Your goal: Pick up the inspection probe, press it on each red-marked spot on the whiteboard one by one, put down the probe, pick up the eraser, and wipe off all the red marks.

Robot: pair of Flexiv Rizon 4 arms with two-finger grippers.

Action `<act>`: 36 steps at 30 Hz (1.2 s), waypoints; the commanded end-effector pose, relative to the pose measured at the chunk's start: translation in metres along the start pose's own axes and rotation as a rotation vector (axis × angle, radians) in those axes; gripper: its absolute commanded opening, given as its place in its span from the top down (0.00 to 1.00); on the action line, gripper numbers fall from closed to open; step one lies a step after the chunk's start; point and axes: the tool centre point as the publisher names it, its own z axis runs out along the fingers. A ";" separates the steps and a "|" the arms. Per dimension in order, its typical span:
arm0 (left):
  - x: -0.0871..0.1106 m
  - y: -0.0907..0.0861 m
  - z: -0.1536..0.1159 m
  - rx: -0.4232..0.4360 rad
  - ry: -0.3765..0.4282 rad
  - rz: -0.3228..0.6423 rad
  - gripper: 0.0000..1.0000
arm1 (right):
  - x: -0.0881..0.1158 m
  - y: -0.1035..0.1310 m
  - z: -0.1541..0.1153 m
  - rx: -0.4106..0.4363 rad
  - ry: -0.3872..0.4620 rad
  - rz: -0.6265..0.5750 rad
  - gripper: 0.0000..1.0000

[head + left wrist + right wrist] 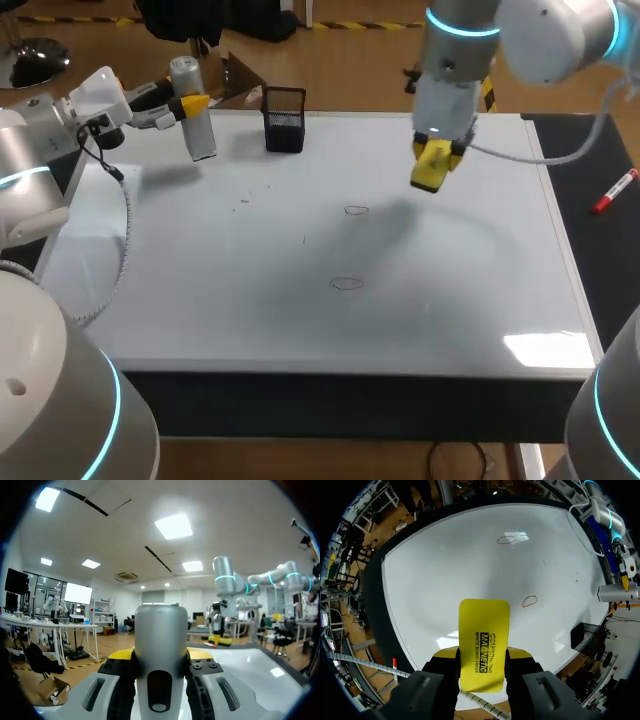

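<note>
My left gripper is shut on the grey cylindrical probe, held above the whiteboard's far left corner; in the left wrist view the probe stands between the two fingers of that gripper. My right gripper is shut on the yellow eraser, hanging above the far right part of the whiteboard. The eraser shows clamped in the right gripper in its wrist view. Two red outlined marks lie mid-board, the same marks lying ahead of the eraser.
A black mesh holder stands at the board's far edge. A red marker lies on the dark surface right of the board. A white coiled cable hangs over the left side. Small faint specks dot the board's left-centre.
</note>
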 end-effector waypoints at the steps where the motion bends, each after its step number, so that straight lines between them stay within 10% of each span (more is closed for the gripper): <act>1: 0.001 -0.001 0.000 0.000 -0.003 0.001 1.00 | 0.021 -0.018 0.004 -0.016 0.014 0.018 1.00; 36: 0.001 -0.001 0.000 0.000 -0.003 0.001 1.00 | 0.068 -0.058 0.014 0.007 0.032 0.131 1.00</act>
